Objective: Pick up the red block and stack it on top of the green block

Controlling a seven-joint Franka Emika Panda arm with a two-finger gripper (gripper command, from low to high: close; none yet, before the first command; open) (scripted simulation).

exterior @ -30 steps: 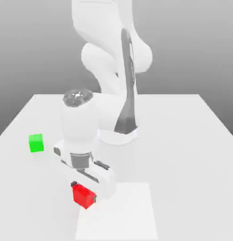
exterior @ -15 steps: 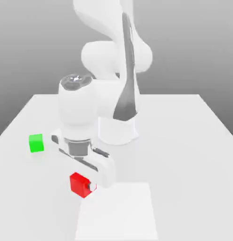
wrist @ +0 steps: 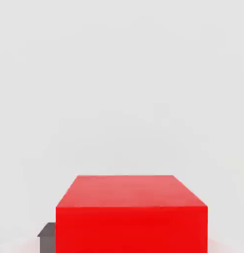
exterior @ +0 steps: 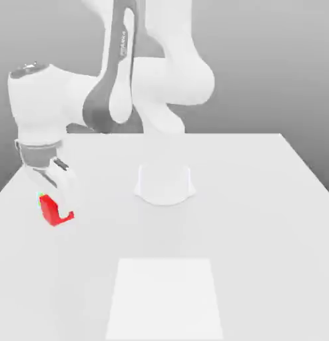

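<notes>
Red block (exterior: 52, 210) clamped in the pincer (exterior: 55, 208), at the far side of the bench (exterior: 260, 213) toward the exterior view's left, with only a thin green sliver of the green block (exterior: 40, 197) peeking at its upper edge; impossible to tell from that view whether red sits on green or merely in front of it. Plain white matte bench, with a slightly brighter white rectangular patch (exterior: 166, 298) near its front edge. Smooth grey backdrop behind, shading darker toward the bottom. White round base (exterior: 165, 183) near the middle of the bench, well apart from the blocks. White arm (exterior: 160, 73) swung from the base over toward the exterior view's left, a dark grey strip along one link, wrist housing (exterior: 37, 100) upright above the blocks and pincer pointing down. White finger (exterior: 63, 183) visible along the red block's side. Seen from the hand view, red block (wrist: 131, 212) close up, broad flat top face and front face, bright pale surface beyond it, and a small dark grey finger tip (wrist: 46, 233) at its lower corner.
</notes>
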